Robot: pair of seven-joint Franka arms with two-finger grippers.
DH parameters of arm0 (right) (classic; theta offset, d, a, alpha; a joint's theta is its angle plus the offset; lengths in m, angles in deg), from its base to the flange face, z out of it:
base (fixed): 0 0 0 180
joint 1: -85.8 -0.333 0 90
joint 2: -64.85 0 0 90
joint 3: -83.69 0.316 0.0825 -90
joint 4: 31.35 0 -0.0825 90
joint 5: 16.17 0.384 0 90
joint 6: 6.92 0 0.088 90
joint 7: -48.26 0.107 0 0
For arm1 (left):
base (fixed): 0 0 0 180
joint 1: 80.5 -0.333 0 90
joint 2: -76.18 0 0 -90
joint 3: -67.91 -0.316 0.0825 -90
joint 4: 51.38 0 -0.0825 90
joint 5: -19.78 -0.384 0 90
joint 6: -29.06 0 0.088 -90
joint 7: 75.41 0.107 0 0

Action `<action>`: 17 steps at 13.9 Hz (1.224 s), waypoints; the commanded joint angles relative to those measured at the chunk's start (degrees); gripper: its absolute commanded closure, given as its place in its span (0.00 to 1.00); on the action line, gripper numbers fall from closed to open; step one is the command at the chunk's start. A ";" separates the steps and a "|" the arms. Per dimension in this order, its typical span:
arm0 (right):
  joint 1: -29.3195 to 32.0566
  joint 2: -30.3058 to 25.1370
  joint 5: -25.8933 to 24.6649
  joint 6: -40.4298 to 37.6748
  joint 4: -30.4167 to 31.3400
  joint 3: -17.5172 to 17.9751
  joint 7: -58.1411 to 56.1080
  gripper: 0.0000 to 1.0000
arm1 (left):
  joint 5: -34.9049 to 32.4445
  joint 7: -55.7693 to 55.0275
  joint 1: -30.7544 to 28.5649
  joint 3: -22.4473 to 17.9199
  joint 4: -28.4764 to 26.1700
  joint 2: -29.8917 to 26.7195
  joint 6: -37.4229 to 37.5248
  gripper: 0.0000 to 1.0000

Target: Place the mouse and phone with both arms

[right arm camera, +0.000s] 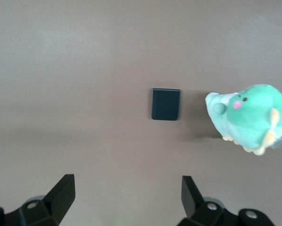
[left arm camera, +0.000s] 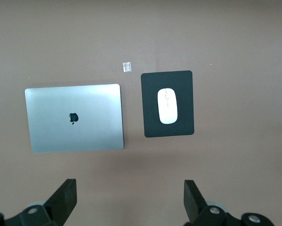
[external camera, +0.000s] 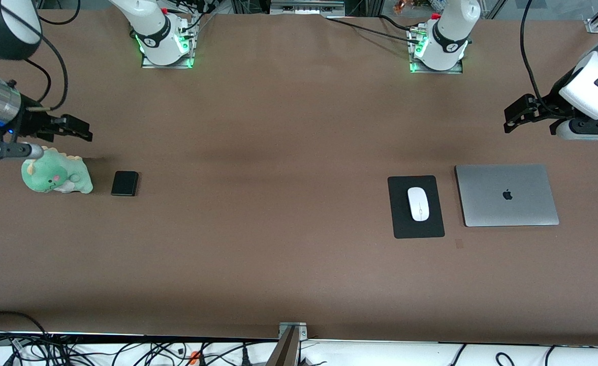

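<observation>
The white mouse (external camera: 417, 203) lies on a flat black mat (external camera: 403, 223) toward the left arm's end of the table; it also shows in the left wrist view (left arm camera: 167, 105). The small black phone (external camera: 125, 183) lies on the bare table toward the right arm's end, beside a green plush toy; it also shows in the right wrist view (right arm camera: 165, 104). My left gripper (external camera: 513, 118) hangs open and empty over the table's end, above the laptop's side. My right gripper (external camera: 77, 129) hangs open and empty over the plush toy's side. Both grippers (left arm camera: 130, 197) (right arm camera: 127, 195) are well clear of the objects.
A closed silver laptop (external camera: 506, 194) lies beside the mat (left arm camera: 152, 125), toward the left arm's end. A green plush toy (external camera: 55, 175) sits beside the phone at the right arm's end. A small clear scrap (left arm camera: 126, 67) lies near the mat's corner.
</observation>
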 commanded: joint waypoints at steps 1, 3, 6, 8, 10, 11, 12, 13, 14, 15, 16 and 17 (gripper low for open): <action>3.29 -2.76 -1.27 -1.82 -0.29 2.97 0.95 0.00 | -1.13 0.43 -0.10 0.15 1.51 0.68 0.70 0.00; 6.71 -2.85 -1.18 -3.05 -1.79 6.56 0.95 0.00 | -1.13 0.43 -0.10 0.33 1.51 0.60 0.88 0.00; 7.17 -4.77 -1.27 -3.15 -3.20 7.55 0.95 0.00 | -1.13 0.43 -0.10 0.33 1.59 0.60 0.97 0.00; 7.17 -5.31 -1.36 -3.23 -3.20 7.63 0.95 0.00 | -1.13 0.43 -0.01 0.33 1.51 0.60 0.97 0.00; 7.17 -5.40 -1.36 -3.32 -3.20 7.63 0.95 0.00 | -1.13 0.43 -0.01 0.33 1.59 0.60 0.97 0.00; 7.17 -5.40 -1.36 -3.23 -3.20 7.63 0.95 0.00 | -1.13 0.43 -0.01 0.33 1.59 0.60 0.97 0.00; 7.17 -5.57 -1.36 -3.32 -3.20 7.63 0.95 0.00 | -1.13 0.43 -0.01 0.33 1.59 0.68 0.97 0.00; 7.08 -5.66 -1.27 -3.41 -3.20 7.63 0.95 0.00 | -1.13 0.43 -0.01 0.33 1.59 0.60 0.88 0.00; 7.08 -5.84 -1.27 -3.41 -3.02 7.72 0.95 0.00 | -1.13 0.43 -0.01 0.33 1.59 0.60 0.88 0.00; 7.08 -6.01 -1.27 -3.50 -3.02 7.72 0.95 0.00 | -1.05 0.43 -0.10 0.33 1.59 0.60 0.88 0.00; 7.08 -6.02 -1.27 -3.50 -2.94 7.72 0.95 0.00 | -1.05 0.43 -0.10 0.24 1.51 0.60 0.88 0.00; 7.08 -6.02 -1.27 -3.50 -2.94 7.64 1.13 0.00 | -1.05 0.43 -0.10 0.24 1.51 0.60 0.88 0.00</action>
